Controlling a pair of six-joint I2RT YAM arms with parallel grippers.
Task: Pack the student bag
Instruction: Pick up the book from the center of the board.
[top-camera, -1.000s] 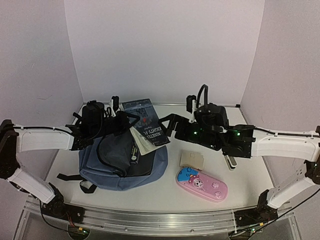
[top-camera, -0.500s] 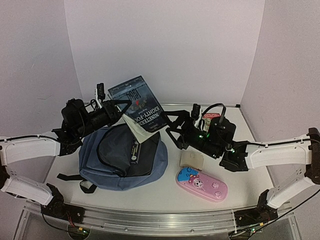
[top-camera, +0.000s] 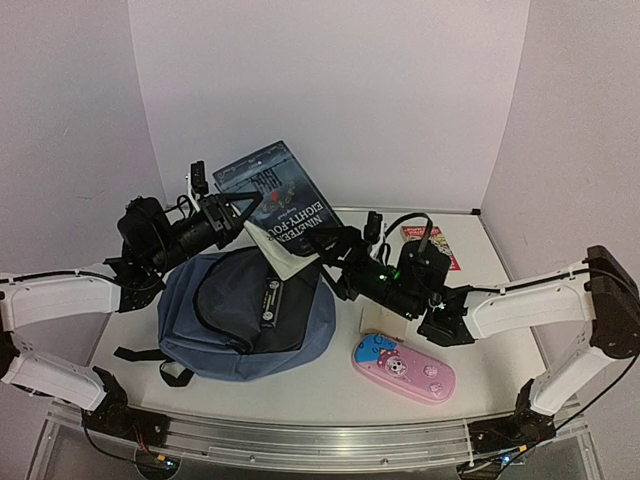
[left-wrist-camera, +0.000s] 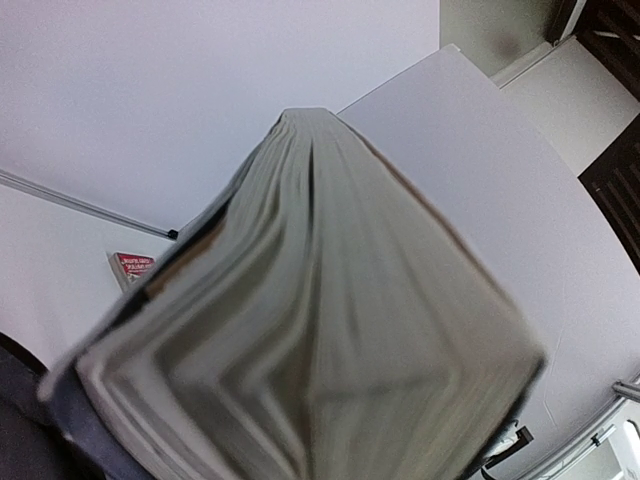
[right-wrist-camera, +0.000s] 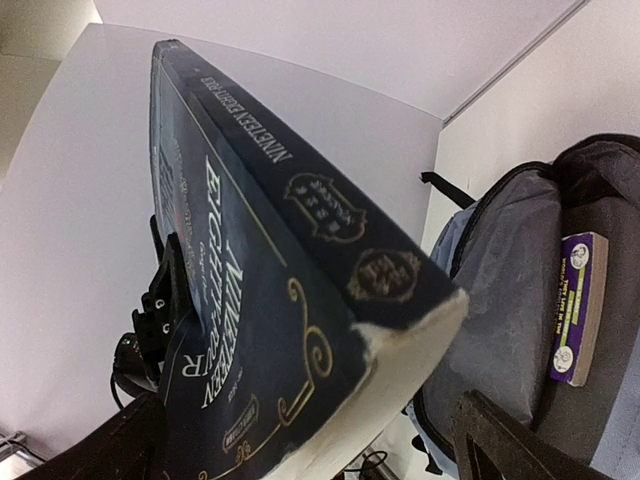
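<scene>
The student bag lies open at the bench's eight o'clock. Left jaws pinch a dark paperback (tilted, aloft) at the bag's one o'clock; right jaws, spread wide, flank its lower corner.

Book above student bag mouth blocks entry, w/ right hand alongside.

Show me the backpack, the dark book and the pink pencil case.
backpack (top-camera: 305, 335), top view, on its blue outer fabric.
dark book (top-camera: 275, 200), top view, on the middle of its cover.
pink pencil case (top-camera: 403, 368), top view, on the middle of its lid.
</scene>
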